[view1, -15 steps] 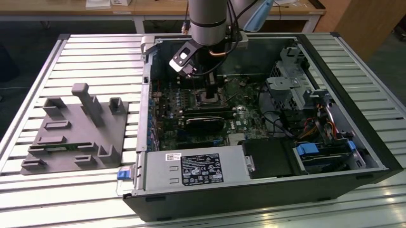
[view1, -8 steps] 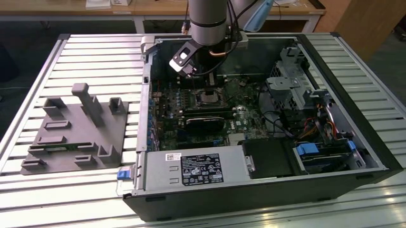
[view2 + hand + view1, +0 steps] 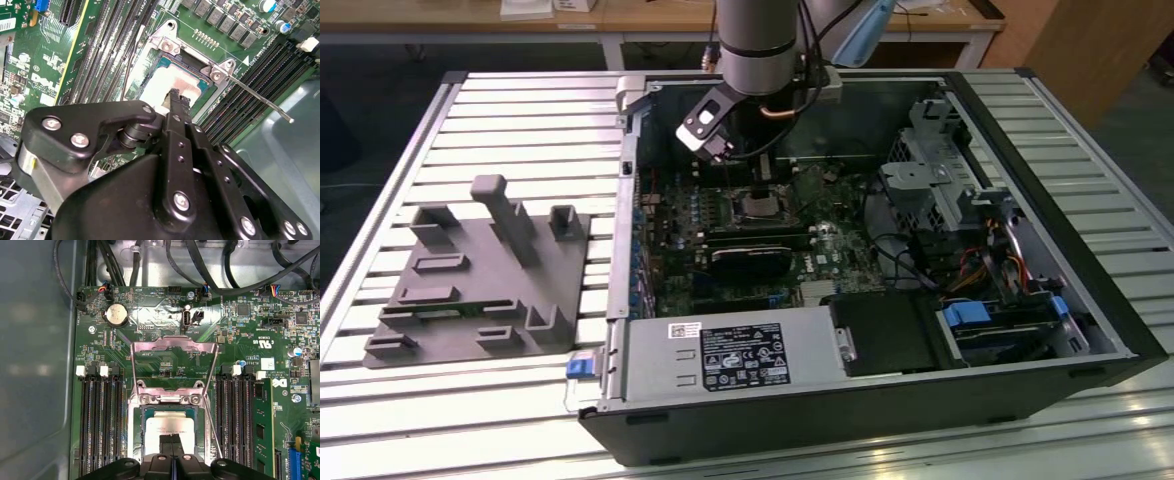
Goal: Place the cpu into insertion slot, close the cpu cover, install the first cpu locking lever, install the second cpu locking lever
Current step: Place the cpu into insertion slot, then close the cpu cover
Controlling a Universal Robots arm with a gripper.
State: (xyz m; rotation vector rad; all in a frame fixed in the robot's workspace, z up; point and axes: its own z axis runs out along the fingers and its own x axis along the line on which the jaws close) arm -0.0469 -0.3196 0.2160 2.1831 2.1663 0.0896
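Silver-grey and square, the cpu lies flat and face up in the insertion slot, its edges parallel to the memory slots. The cpu cover is swung open beyond it. The gripper has its black fingers pressed together over the cpu's face, and white lettering dots the green board.

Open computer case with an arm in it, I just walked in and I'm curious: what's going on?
A robot arm is reaching into the computer case. Its gripper, fingers shut, hangs over the cpu, which lies in the insertion slot. The cpu cover is tipped open and a locking lever stands unlatched.
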